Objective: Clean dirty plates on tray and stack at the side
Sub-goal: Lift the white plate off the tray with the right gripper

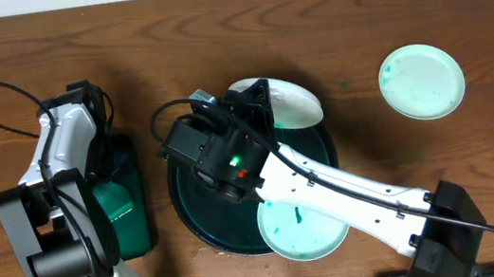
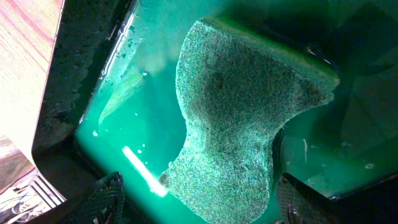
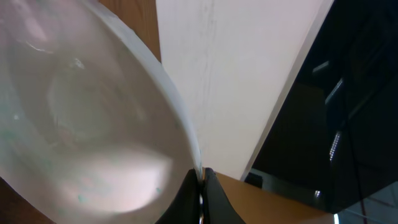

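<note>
At the right claw (image 3: 200, 188): the two dark fingertips are pinched tight on the thin rim of the held plate (image 3: 87, 118). The plate is round, glossy and white, with only a few faint teal flecks showing on its shallow bowl. From overhead it reads as a narrow oval, so it is tilted, and it sits over the far rim of the tray (image 1: 186, 209).

The tray is round, dark green-black and raised at the edge. The second plate (image 1: 299, 230) lies flat on its near rim, smeared with teal and partly under the right arm. The third plate (image 1: 421, 82) is well apart on the brown wood-grain table (image 1: 345, 11), also filmed with teal.

At the left claw (image 2: 202, 200): the ribbed fingertips stand wide, one on each side of the pad (image 2: 242, 106), with no grip seen. The pad is speckled grey-green, fibrous and curved at one end. It lies in the rectangular green tray (image 2: 146, 93), whose floor is wet and shiny.
</note>
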Available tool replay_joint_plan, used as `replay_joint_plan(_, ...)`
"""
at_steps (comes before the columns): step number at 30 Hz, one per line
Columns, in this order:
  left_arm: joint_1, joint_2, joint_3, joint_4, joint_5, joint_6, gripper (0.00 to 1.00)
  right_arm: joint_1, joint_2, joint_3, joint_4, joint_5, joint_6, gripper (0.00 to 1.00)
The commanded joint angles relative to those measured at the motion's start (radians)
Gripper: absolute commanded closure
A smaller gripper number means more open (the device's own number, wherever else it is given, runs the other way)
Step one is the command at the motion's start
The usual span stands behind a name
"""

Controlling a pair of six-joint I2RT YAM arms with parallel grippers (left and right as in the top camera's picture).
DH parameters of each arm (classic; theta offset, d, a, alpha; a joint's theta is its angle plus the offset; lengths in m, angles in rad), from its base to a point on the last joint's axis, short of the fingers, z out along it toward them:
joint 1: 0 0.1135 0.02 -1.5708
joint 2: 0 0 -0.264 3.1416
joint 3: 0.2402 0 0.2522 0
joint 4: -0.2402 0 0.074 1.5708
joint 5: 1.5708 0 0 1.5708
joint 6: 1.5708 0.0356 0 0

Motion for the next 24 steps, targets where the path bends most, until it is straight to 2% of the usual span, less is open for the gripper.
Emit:
replay_joint_plan(1,0.003,-0.002,-0.008,-0.003,-0.006,0.005,0.21,0.006,-0.027,0.005,0.003,0.048,-0.021,0.99)
replay_joint_plan(9,0.003,-0.002,-0.008,-0.003,-0.006,0.005,0.22,0.009,-0.027,0.005,0.045,0.048,-0.063,0.99)
replay_joint_plan(24,0.003,-0.002,-0.008,-0.003,-0.006,0.006,0.22,0.020,-0.027,0.005,0.064,0.002,-0.032,0.99)
